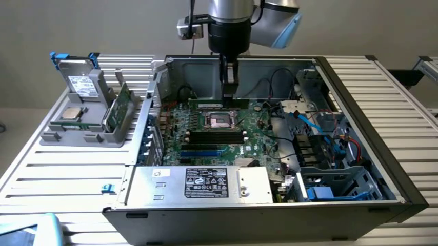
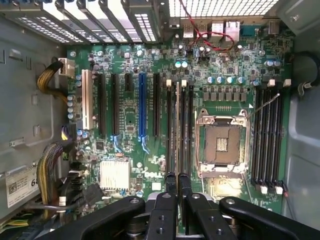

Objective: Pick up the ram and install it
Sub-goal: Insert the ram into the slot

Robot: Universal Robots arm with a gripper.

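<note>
1. Holding: the claw [image 1: 229, 95] is closed to a narrow gap on the ram [image 1: 219, 103]. It pinches the stick near the middle of its upper edge, and the stick hangs level directly beneath the claw.
2. Location: claw and ram stand inside the open computer case [image 1: 274, 69], above the motherboard [image 1: 257, 136].
3. Alignment: in the wrist view the ram [image 2: 177, 125] appears edge-on as a thin pale line running out from between the fingertips [image 2: 170, 182]. It lies along the bank of memory slots [image 2: 186, 125], with the processor socket [image 2: 221, 145] just beside that bank.
4. Contact: whether the lower edge touches a slot cannot be told.
5. Step, as judged: pick-up done, and the work now is seating the stick.
6. Handling, as judged: the stick should be kept parallel to one slot and centred over it, not straddling two. It should go straight down without tilt so that both ends seat evenly. A skewed entry could jam the stick or strain the board.
7. Other stock: a grey holder [image 1: 82, 137] sits on the table [image 1: 68, 169], well apart from the claw. It carries a wider green card [image 1: 120, 110] and a silver processor [image 1: 72, 114].
</note>
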